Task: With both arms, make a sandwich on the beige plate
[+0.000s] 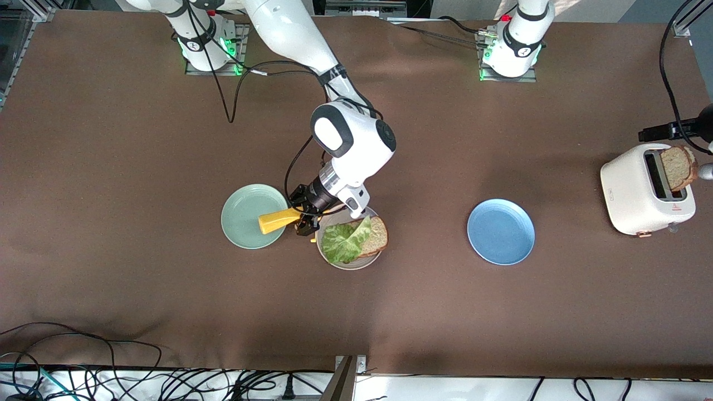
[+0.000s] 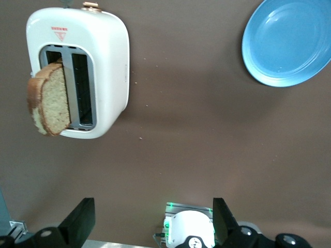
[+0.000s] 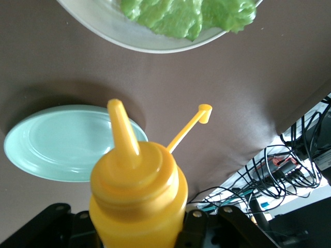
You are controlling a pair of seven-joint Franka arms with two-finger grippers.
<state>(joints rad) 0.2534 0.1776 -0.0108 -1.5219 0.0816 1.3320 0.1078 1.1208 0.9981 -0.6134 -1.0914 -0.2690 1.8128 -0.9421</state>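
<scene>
Right pincer [image 1: 303,214] grips a yellow plastic squeeze bottle [image 1: 277,221], tipped on its side over the gap between the round mint green plate [image 1: 245,217] and the round pale beige plate [image 1: 345,263], its cap flipped open, presumably for saucing. On the beige plate, near the desk's [image 1: 139,139] middle, lie a crinkled green lettuce leaf [image 1: 345,240] over a square brown wholegrain bread slice [image 1: 376,236].

Left pincer [image 2: 154,219] hovers with fingers spread, empty, near the white toaster [image 1: 635,197], where the second bread slice [image 1: 678,166] stands ready. The toaster bears a red warning triangle; its text is illegible.
</scene>
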